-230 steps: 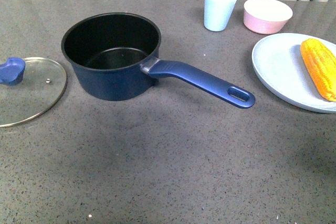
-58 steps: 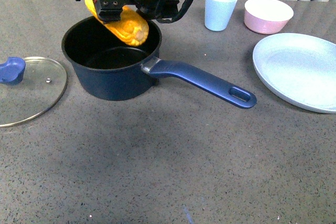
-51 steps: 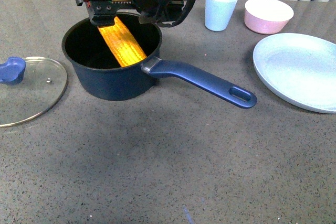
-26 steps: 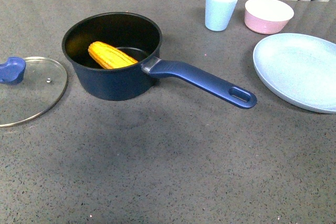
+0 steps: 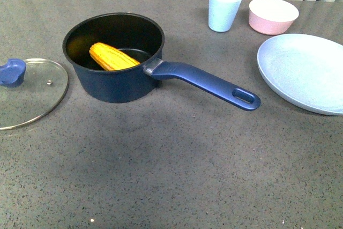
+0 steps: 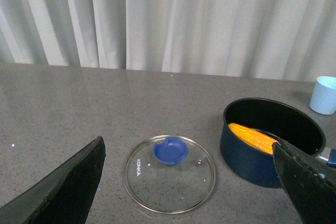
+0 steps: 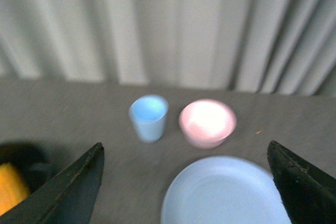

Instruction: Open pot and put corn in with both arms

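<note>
The navy pot [image 5: 115, 81] stands open on the grey counter, its long handle [image 5: 206, 83] pointing right and toward me. The corn [image 5: 111, 57] lies inside it, leaning on the near wall; it also shows in the left wrist view [image 6: 253, 136]. The glass lid [image 5: 29, 94] with its blue knob [image 5: 12, 72] lies flat on the counter left of the pot. Neither arm shows in the front view. My left gripper [image 6: 194, 184] is open and empty, high above the lid [image 6: 169, 173]. My right gripper [image 7: 191, 182] is open and empty, above the plate [image 7: 226, 192].
An empty pale blue plate [image 5: 305, 71] lies at the right. A light blue cup [image 5: 223, 8] and a pink bowl [image 5: 273, 15] stand at the back right. Curtains hang behind the counter's far edge.
Earlier the right gripper was letting the corn drop into the pot. It has since withdrawn from the front view, and the corn lies still in the pot.
</note>
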